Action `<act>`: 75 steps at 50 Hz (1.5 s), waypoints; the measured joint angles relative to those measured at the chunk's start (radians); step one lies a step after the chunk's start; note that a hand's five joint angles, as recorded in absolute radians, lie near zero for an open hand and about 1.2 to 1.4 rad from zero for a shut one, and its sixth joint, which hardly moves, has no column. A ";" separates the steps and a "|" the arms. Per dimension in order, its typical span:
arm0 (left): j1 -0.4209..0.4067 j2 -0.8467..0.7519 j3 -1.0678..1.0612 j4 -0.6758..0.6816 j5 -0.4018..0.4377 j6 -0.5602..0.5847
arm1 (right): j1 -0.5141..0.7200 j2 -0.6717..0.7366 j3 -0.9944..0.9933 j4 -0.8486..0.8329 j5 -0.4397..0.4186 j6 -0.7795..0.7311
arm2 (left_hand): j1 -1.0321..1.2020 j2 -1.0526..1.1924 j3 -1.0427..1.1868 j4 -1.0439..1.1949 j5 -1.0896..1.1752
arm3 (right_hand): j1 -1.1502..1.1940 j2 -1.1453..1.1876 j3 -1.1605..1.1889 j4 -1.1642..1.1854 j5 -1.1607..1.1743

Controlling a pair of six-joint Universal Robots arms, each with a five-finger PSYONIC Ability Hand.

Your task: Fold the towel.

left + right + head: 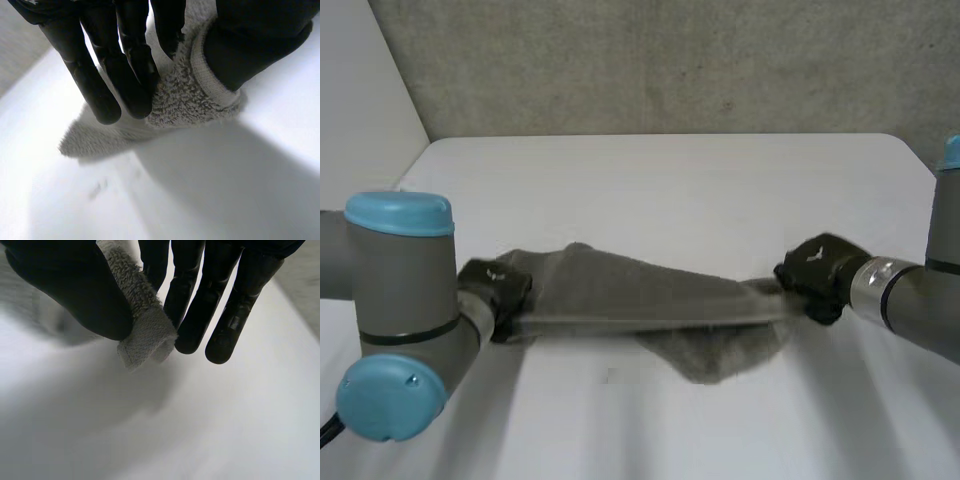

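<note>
I am watching the grey towel (640, 300) hanging stretched between both hands above the white table (670, 170). The left hand (495, 290) is gripping one end: in its wrist view the left hand (125, 65) is pinching the towel's (185, 95) hemmed edge between its thumb and straight fingers, with more cloth trailing beyond the fingertips. The right hand (815, 272) is holding the opposite end, and in its own wrist view the right hand (200, 300) is pinching a corner of the towel (142, 325) between thumb and fingers. A loose fold is sagging under the span, nearer the right hand.
</note>
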 measured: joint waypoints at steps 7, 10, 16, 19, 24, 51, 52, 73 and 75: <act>0.034 -0.013 0.005 -0.184 0.003 0.077 | 0.058 0.013 0.005 0.172 0.007 -0.137 | 0.009 0.001 0.000 0.000 0.001 | 0.000 0.000 0.000 0.000 0.000; 0.048 -0.020 0.039 -0.230 0.004 0.086 | 0.073 0.023 -0.009 0.200 0.009 -0.173 | 0.009 0.001 0.000 0.000 0.001 | 0.000 0.000 0.000 0.000 0.000; 0.063 -0.072 0.200 -0.260 0.010 0.101 | 0.098 0.094 -0.164 0.200 0.026 -0.191 | 0.011 0.001 0.001 0.000 0.002 | 0.000 0.002 0.000 0.000 0.000; 0.062 -0.121 0.344 -0.239 0.013 0.104 | 0.112 0.139 -0.307 0.146 0.049 -0.157 | 0.015 0.002 0.001 0.001 0.003 | 0.000 0.004 0.000 0.000 0.000; 0.054 -0.200 0.651 -0.156 0.027 0.103 | 0.126 0.174 -0.557 -0.081 0.103 -0.052 | 0.018 0.002 0.001 0.001 0.005 | 0.000 0.004 0.000 0.003 0.000; 0.081 -0.189 0.675 0.259 0.189 -0.050 | 0.112 0.012 -0.396 -0.479 0.085 0.104 | 0.023 0.002 0.001 0.001 0.008 | 0.000 0.004 0.009 0.004 0.000; 0.085 -0.189 0.629 0.258 0.190 -0.049 | 0.107 0.016 -0.367 -0.471 0.073 0.104 | 0.023 0.002 0.001 0.001 0.008 | 0.000 0.004 0.009 0.004 0.000; 0.101 -0.241 0.176 0.281 0.183 -0.028 | -0.003 0.039 -0.019 -0.218 -0.016 0.108 | -0.523 -0.558 -0.556 -0.554 -0.543 | 0.000 0.004 0.009 0.004 0.000; 0.103 -0.235 0.177 0.293 0.180 -0.028 | -0.024 0.018 -0.008 -0.206 -0.018 0.123 | -0.565 -0.603 -0.602 -0.605 -0.592 | 0.000 0.004 0.009 0.004 0.000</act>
